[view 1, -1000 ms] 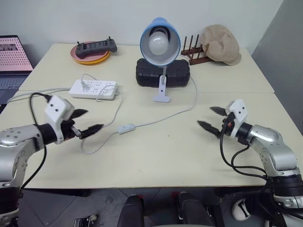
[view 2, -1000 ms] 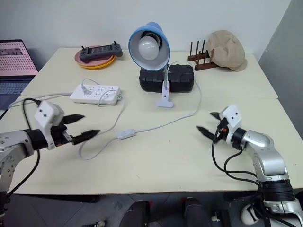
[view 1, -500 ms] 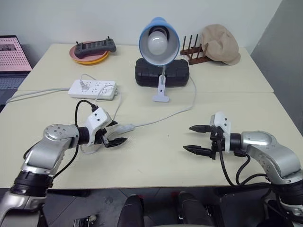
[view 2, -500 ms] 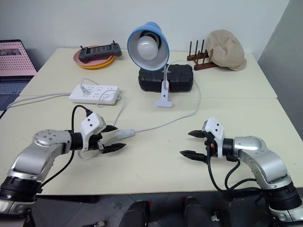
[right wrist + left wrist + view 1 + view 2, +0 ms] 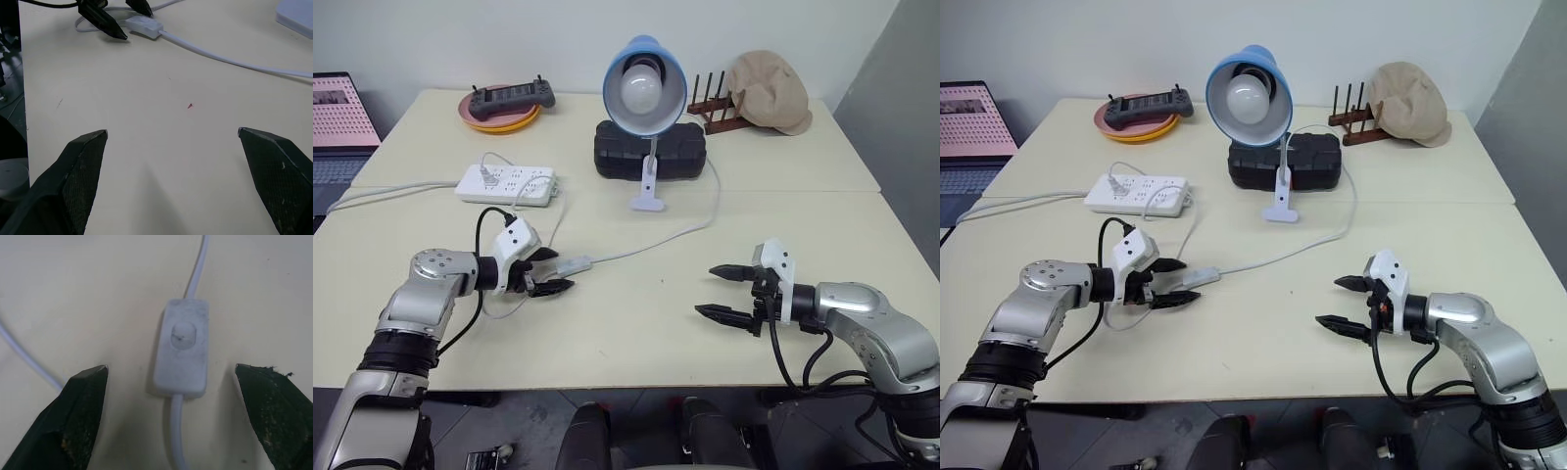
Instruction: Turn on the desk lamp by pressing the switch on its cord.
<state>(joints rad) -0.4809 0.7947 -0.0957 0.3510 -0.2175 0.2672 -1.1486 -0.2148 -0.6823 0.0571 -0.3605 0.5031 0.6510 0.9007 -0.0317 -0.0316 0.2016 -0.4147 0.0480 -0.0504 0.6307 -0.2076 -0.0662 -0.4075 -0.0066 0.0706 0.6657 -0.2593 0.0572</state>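
Left wrist view: the switch (image 5: 181, 348) lies flat on the table (image 5: 636, 323), between the open left claw (image 5: 552, 271) fingers, untouched. Light and loose on its limp cord (image 5: 646, 245), it likely slides; pinch its sides. Right claw (image 5: 724, 292) wide, empty.

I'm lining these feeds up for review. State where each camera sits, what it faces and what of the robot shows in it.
Left eye view: on the head, looking forward and down over the table; both arms, left claw and right claw.
Right eye view: same head, same scene, desk lamp at the far side.
Left wrist view: looks along its open fingers at the switch between them.
Right wrist view: its open fingers over bare table.
Shared: the switch and cord show in all four.
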